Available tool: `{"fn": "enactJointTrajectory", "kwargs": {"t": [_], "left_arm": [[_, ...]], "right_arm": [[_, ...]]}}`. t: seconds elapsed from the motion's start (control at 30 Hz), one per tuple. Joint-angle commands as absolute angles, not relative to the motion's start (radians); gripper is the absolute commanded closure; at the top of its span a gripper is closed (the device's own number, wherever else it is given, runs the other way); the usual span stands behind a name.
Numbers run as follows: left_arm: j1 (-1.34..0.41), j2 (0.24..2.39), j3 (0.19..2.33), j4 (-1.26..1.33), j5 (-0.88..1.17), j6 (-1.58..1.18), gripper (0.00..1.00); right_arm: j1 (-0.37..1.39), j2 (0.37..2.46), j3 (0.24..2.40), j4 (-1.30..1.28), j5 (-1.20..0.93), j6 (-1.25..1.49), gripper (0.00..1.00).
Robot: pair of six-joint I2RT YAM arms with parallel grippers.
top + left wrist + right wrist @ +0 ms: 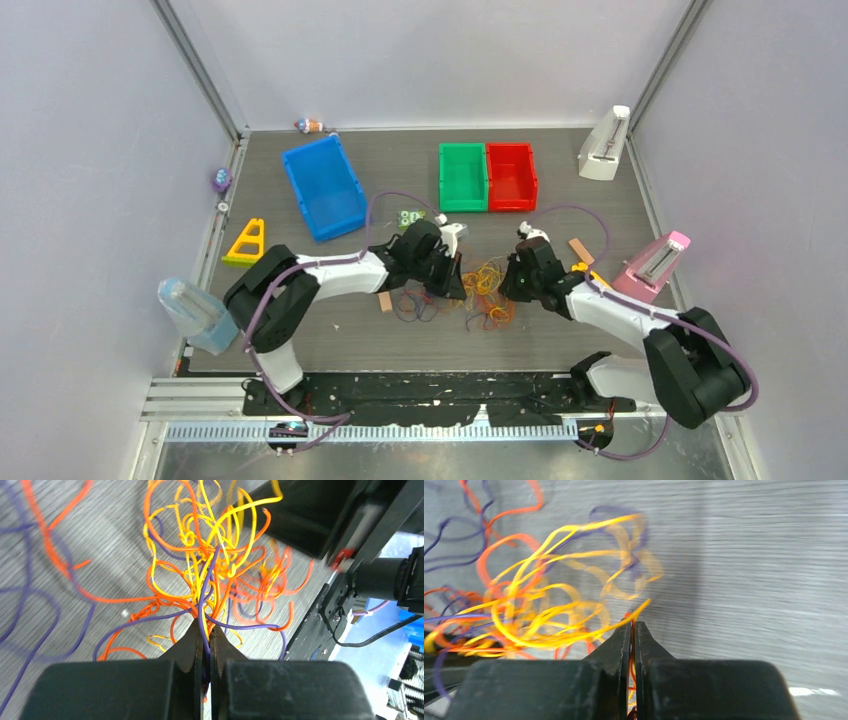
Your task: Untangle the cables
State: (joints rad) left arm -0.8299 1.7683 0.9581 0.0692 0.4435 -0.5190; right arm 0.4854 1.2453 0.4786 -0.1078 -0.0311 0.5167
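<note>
The cables [487, 290] are a tangle of thin orange, yellow and purple strands on the grey table between the two arms. My left gripper [453, 283] is at the tangle's left side; in the left wrist view it [206, 626] is shut on purple, yellow and orange cables [202, 587]. My right gripper [512, 285] is at the tangle's right side; in the right wrist view it [632, 625] is shut on orange and yellow cables [549, 615], which fan out blurred to the left. More purple and orange loops [415, 303] lie under the left arm.
A blue bin [322, 186], a green bin [463, 176] and a red bin [512, 176] stand at the back. A yellow triangle [247, 243], a clear bottle [195, 315], a small wooden block [385, 302], a white stand [605, 145] and a pink stand [655, 265] lie around.
</note>
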Motion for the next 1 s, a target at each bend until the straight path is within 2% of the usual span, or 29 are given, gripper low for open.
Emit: {"fn": "enactJointTrajectory", "kwargs": {"t": [0.0, 0.1, 0.2, 0.33, 0.5, 0.63, 0.8, 0.9, 0.93, 0.97], "left_arm": [[-0.769, 1.591, 0.901, -0.047, 0.28, -0.515, 1.0], [-0.683, 1.456, 0.808, -0.119, 0.168, -0.52, 1.0], [-0.596, 1.339, 0.739, -0.147, 0.126, -0.514, 1.0], [-0.533, 1.285, 0.732, -0.227, 0.094, -0.481, 1.0], [-0.504, 1.248, 0.739, -0.336, -0.113, -0.523, 1.0], [-0.502, 1.219, 0.731, -0.325, -0.104, -0.525, 1.0], [-0.509, 1.195, 0.731, -0.27, 0.066, -0.49, 0.98], [-0.516, 1.16, 0.722, -0.266, 0.06, -0.488, 0.96], [-0.517, 1.149, 0.723, -0.273, 0.058, -0.485, 0.93], [-0.519, 1.142, 0.729, -0.277, 0.068, -0.473, 0.86]], "right_arm": [[0.485, 1.077, 0.477, -0.221, 0.321, 0.642, 0.94], [0.468, 0.915, 0.465, -0.37, 0.517, 0.707, 0.95], [0.448, 0.794, 0.466, -0.473, 0.605, 0.756, 0.95], [0.434, 0.648, 0.481, -0.587, 0.685, 0.783, 0.95], [0.431, 0.534, 0.516, -0.695, 0.786, 0.829, 0.95], [0.431, 0.516, 0.542, -0.685, 0.764, 0.77, 0.95], [0.431, 0.534, 0.579, -0.501, 0.419, 0.517, 0.95], [0.431, 0.54, 0.624, -0.484, 0.295, 0.491, 0.94], [0.431, 0.541, 0.636, -0.485, 0.285, 0.481, 0.92], [0.431, 0.546, 0.66, -0.484, 0.248, 0.47, 0.91]]}}
